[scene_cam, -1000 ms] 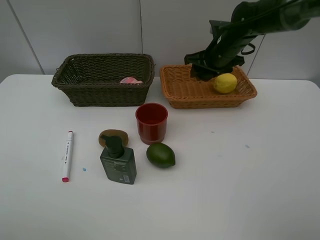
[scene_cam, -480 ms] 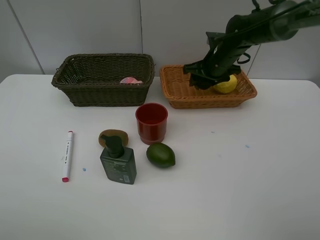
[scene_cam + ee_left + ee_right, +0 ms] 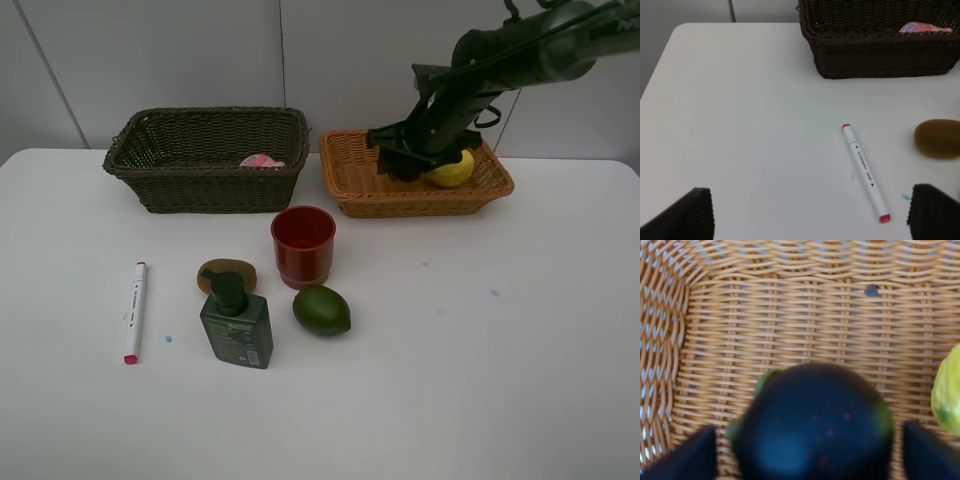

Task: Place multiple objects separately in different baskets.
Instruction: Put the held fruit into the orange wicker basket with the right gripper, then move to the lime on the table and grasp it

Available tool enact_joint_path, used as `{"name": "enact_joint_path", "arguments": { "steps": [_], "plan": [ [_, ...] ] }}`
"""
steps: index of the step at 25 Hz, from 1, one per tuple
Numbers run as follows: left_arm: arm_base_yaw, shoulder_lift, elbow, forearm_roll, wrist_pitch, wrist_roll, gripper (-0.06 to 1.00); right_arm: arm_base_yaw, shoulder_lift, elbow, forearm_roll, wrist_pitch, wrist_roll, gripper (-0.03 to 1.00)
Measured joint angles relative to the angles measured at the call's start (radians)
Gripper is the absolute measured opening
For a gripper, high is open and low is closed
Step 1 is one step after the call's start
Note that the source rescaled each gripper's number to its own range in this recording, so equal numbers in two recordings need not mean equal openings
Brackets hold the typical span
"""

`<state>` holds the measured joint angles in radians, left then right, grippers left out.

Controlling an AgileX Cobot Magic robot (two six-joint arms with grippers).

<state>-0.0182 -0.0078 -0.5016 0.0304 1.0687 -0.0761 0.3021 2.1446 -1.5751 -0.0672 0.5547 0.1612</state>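
My right gripper is down inside the shallow orange-tan basket. In the right wrist view a dark round fruit lies on the basket floor between the fingers, with a small gap on each side, so the gripper is open. A yellow lemon lies beside it. The pink bottle is in the deep dark basket. The red cup, kiwi, green pump bottle, avocado and white marker are on the table. My left gripper is open above the marker.
The white table has its left edge far from the marker in the left wrist view. A grey panelled wall stands just behind both baskets. The kiwi and the dark basket also show in the left wrist view.
My right gripper has dropped lower into the orange-tan basket, next to the lemon, and now covers part of it. In the last half second my right gripper opened a little.
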Motion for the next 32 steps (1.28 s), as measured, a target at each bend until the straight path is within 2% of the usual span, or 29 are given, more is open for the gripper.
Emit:
{"name": "enact_joint_path", "arguments": {
  "steps": [2, 5, 21, 26, 32],
  "plan": [
    [0.000, 0.000, 0.000, 0.000, 0.000, 0.000, 1.00, 0.000, 0.000, 0.000, 0.000, 0.000, 0.000, 0.94],
    [0.000, 0.000, 0.000, 0.000, 0.000, 0.000, 1.00, 0.000, 0.000, 0.000, 0.000, 0.003, 0.000, 0.98],
    [0.000, 0.000, 0.000, 0.000, 0.000, 0.000, 1.00, 0.000, -0.032, 0.000, -0.001, 0.030, 0.000, 1.00],
    [0.000, 0.000, 0.000, 0.000, 0.000, 0.000, 1.00, 0.001, -0.095, 0.000, -0.001, 0.106, 0.000, 1.00],
    [0.000, 0.000, 0.000, 0.000, 0.000, 0.000, 1.00, 0.029, -0.207, 0.000, -0.016, 0.284, 0.000, 1.00]
  ]
}}
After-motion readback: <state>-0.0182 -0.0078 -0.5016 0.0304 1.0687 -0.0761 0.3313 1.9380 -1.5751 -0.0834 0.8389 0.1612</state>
